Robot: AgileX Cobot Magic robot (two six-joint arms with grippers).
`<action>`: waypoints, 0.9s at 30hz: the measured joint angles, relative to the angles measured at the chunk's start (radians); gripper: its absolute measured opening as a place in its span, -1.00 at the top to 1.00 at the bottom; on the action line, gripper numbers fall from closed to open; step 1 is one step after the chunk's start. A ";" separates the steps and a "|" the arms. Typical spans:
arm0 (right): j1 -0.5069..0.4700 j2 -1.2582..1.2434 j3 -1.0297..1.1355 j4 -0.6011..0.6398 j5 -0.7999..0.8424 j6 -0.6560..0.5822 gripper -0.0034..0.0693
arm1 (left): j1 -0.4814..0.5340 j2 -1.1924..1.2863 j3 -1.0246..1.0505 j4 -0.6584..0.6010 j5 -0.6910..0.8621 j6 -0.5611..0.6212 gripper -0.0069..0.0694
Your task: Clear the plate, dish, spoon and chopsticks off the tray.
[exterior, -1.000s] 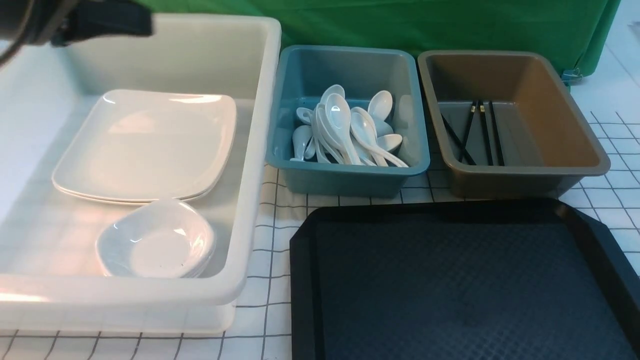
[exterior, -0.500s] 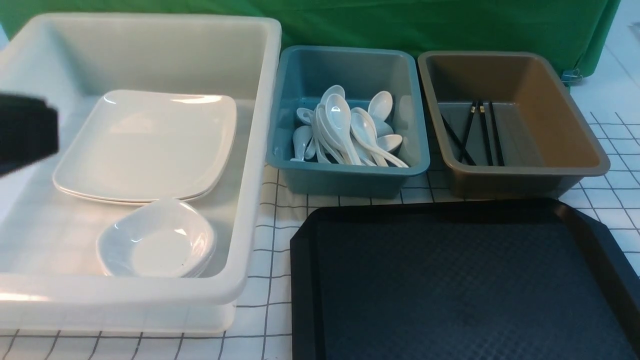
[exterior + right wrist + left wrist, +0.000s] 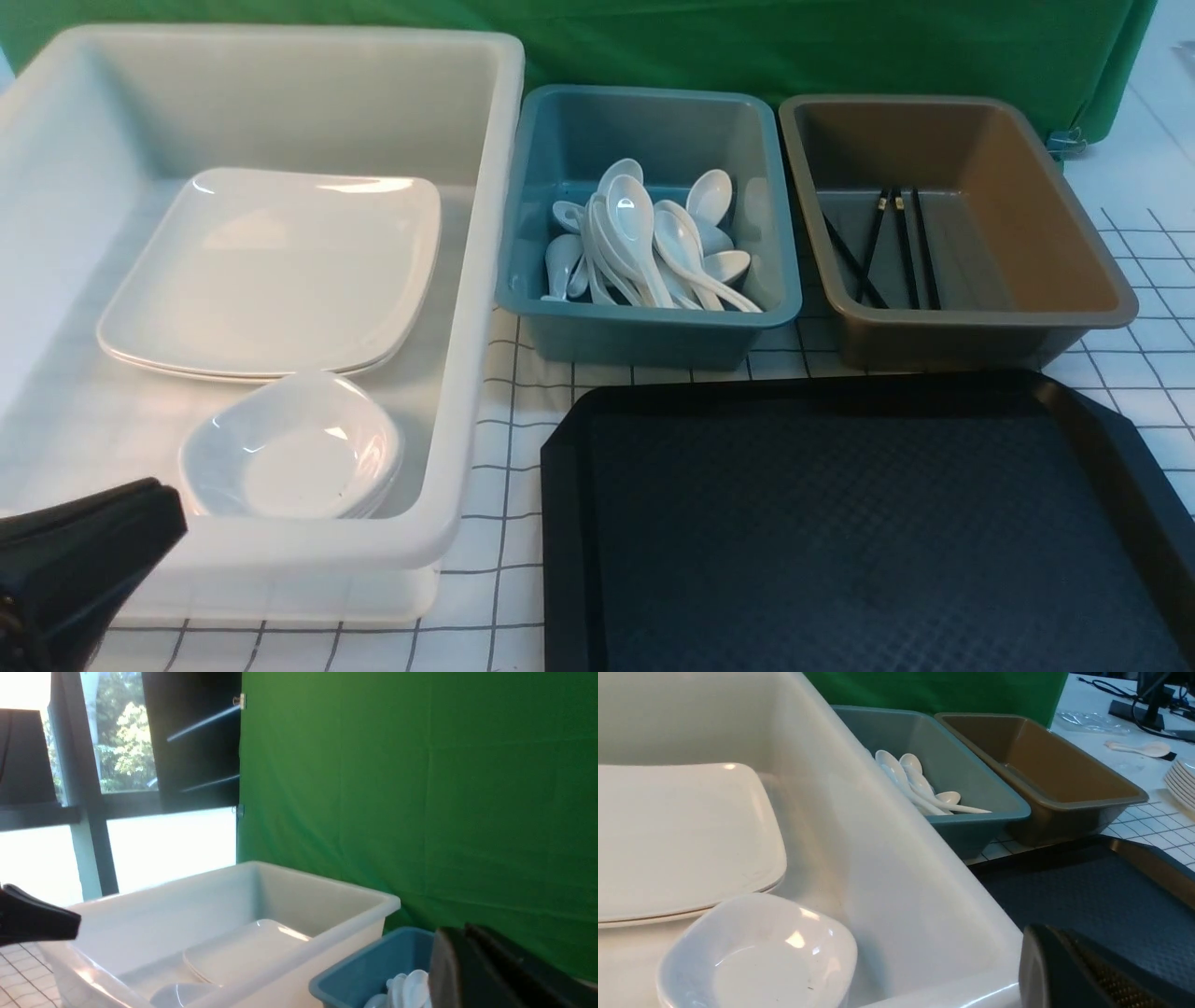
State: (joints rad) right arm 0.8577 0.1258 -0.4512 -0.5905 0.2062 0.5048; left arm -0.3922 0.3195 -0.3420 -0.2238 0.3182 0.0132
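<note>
**Tray bare, tableware sorted into 3 bins**

The black tray (image 3: 868, 532) fills the lower right of the front view with nothing on its textured floor. At the left of that frame a large white tub (image 3: 485, 280) holds 2 stacked plates (image 3: 271, 271) toward its far side and small squarish dishes (image 3: 294, 448) stacked nearer the lower edge, just touching the plates' rim. In the upper middle, a blue bin (image 3: 644, 327) holds a heap of white spoons (image 3: 644, 243). To its right, a brown bin (image 3: 1055, 233) holds black chopsticks (image 3: 901, 247) with gold bands, lying along its floor.

The left gripper (image 3: 173, 513) pokes in at the lower left corner of the front view, in front of the tub's near wall; its fingers are pressed together and hold nothing. The right gripper (image 3: 462, 952) shows only in its own wrist view, at the lower right, fingers closed flat against each other and empty, with the tub and blue bin beyond it.
</note>
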 joint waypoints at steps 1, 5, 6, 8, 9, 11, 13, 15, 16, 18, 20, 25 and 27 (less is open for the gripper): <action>0.000 -0.008 0.001 -0.001 -0.003 0.006 0.89 | 0.000 -0.002 0.009 -0.001 -0.018 0.000 0.82; 0.000 -0.016 0.001 -0.002 -0.007 0.017 0.88 | 0.000 -0.003 0.014 -0.004 -0.060 0.003 0.82; 0.000 -0.016 0.002 -0.003 -0.007 0.017 0.88 | 0.000 -0.003 0.016 -0.004 -0.067 0.003 0.82; 0.000 -0.016 0.002 -0.003 -0.007 0.019 0.86 | 0.000 -0.003 0.019 -0.004 -0.078 0.005 0.82; 0.000 -0.016 0.002 -0.003 -0.007 0.019 0.86 | 0.000 -0.003 0.019 -0.004 -0.078 0.005 0.82; 0.000 -0.016 0.003 -0.004 -0.007 0.019 0.86 | 0.000 -0.003 0.020 -0.004 -0.083 0.005 0.82; 0.000 -0.016 0.004 -0.004 -0.007 0.019 0.84 | 0.000 -0.003 0.020 -0.004 -0.082 0.005 0.82; 0.000 -0.016 0.004 -0.004 -0.007 0.019 0.83 | 0.000 -0.003 0.020 -0.004 -0.082 0.005 0.82; 0.000 -0.016 0.004 -0.004 -0.007 0.019 0.82 | 0.000 -0.003 0.020 -0.004 -0.082 0.005 0.82; 0.000 -0.016 0.004 -0.004 -0.007 0.019 0.80 | 0.000 -0.003 0.020 -0.004 -0.082 0.005 0.82; 0.000 -0.016 0.004 -0.004 -0.007 0.020 0.78 | 0.000 -0.003 0.020 -0.004 -0.082 0.005 0.82; 0.000 -0.016 0.004 -0.004 -0.007 0.020 0.75 | 0.000 -0.003 0.020 0.003 -0.082 0.005 0.82; 0.000 -0.016 0.004 -0.004 -0.007 0.020 0.74 | 0.000 -0.003 0.020 0.026 -0.082 0.009 0.82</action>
State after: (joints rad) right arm 0.8577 0.1093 -0.4470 -0.5949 0.1995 0.5247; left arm -0.3922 0.3163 -0.3217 -0.1973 0.2362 0.0217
